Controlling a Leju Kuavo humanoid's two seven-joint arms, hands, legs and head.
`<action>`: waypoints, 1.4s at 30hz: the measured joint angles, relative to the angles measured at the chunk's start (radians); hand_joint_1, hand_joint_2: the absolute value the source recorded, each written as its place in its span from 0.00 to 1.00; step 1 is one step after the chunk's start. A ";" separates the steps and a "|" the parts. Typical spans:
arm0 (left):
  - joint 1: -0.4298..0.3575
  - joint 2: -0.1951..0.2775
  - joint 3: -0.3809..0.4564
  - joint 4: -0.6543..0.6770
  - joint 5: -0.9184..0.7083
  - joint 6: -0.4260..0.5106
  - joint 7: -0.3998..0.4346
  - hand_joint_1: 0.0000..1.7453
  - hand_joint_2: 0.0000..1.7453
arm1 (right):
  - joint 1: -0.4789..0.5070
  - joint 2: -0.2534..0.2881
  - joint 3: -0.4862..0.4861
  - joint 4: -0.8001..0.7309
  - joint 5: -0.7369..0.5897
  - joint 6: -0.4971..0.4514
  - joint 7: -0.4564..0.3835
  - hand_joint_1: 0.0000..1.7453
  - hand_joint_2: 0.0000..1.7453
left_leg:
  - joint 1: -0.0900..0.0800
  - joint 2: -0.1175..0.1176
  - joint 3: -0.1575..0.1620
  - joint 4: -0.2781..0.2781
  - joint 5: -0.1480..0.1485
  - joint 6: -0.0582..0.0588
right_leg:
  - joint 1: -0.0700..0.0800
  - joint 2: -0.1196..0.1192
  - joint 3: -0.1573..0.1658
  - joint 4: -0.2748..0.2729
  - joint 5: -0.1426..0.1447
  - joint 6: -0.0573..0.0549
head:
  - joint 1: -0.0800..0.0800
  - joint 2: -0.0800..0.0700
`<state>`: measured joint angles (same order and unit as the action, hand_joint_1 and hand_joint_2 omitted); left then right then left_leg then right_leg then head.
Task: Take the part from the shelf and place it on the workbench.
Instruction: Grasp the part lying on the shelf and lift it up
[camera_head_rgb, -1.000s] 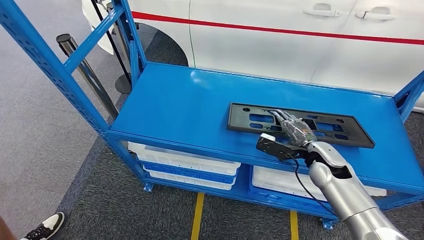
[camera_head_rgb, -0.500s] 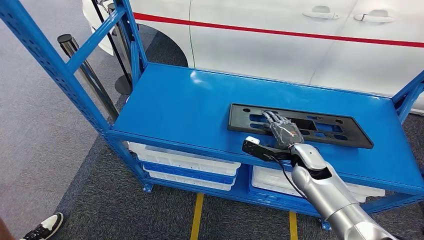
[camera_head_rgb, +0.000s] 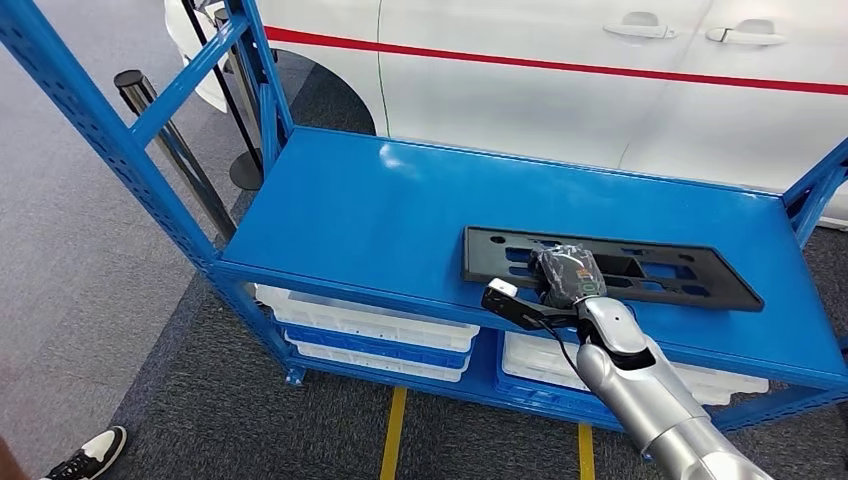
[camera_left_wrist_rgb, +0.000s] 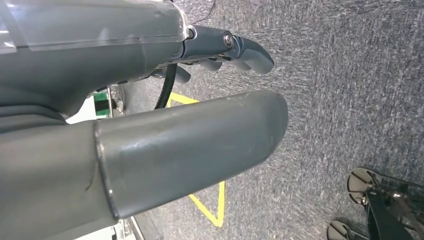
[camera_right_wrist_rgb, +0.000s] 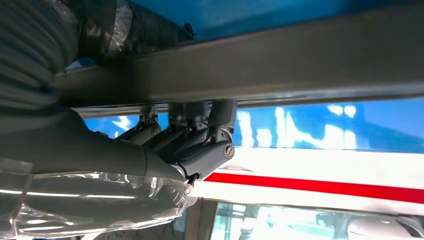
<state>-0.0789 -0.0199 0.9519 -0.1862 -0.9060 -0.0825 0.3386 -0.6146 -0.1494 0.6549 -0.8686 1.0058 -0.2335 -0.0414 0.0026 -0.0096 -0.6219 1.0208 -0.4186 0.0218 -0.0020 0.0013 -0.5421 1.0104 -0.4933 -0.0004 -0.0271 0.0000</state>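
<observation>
The part (camera_head_rgb: 690, 280) is a long flat black plate with cut-outs, lying on the blue shelf top (camera_head_rgb: 380, 210) near its front right. My right hand (camera_head_rgb: 565, 275) sits on the plate's near-left portion with its fingers curled down into it. In the right wrist view the fingers (camera_right_wrist_rgb: 200, 145) hook over the dark bar of the part (camera_right_wrist_rgb: 300, 75), with the thumb on its other side, so the hand grips it. My left hand (camera_left_wrist_rgb: 190, 100) hangs over grey carpet, thumb and fingers apart, holding nothing.
A white car with a red stripe (camera_head_rgb: 600, 90) stands right behind the shelf. Blue uprights (camera_head_rgb: 110, 140) frame the left end and another rises at the right. White bins (camera_head_rgb: 370, 325) sit on the lower level. A stanchion post (camera_head_rgb: 170, 140) and a person's shoe (camera_head_rgb: 95, 450) are at the left.
My right hand drew back toward the shelf's front and its fingers curled onto the part. The part shifted slightly to the right.
</observation>
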 joint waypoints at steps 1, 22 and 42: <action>0.000 0.000 0.001 0.000 -0.002 -0.002 -0.001 0.00 0.00 | 0.002 0.000 -0.003 0.002 0.002 -0.002 0.001 1.00 1.00 | 0.000 0.000 0.000 0.000 0.000 0.000 | 0.000 0.000 0.000 0.000 0.000 0.000 | 0.000 0.000; -0.001 -0.001 0.039 0.000 0.024 -0.014 -0.016 0.00 1.00 | 0.041 -0.003 -0.068 -0.005 0.036 -0.025 -0.024 1.00 1.00 | 0.000 0.000 0.004 0.000 0.000 0.000 | 0.000 0.000 0.003 0.000 0.000 0.000 | 0.000 0.000; 0.003 -0.004 0.056 0.000 -0.047 0.021 -0.010 0.00 1.00 | 0.236 -0.228 -0.163 -0.710 0.286 -0.208 -0.083 1.00 1.00 | -0.012 0.000 0.002 0.006 -0.010 0.011 | -0.011 0.001 0.004 -0.002 -0.004 0.010 | 0.000 0.000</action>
<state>-0.0762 -0.0240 1.0082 -0.1862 -0.9530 -0.0617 0.3285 -0.3790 -0.3777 0.4922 -1.5782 1.2918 -0.4413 -0.1243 -0.0093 -0.0092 -0.6202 1.0264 -0.4285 0.0332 -0.0131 0.0020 -0.5383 1.0083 -0.4973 0.0100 -0.0271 0.0000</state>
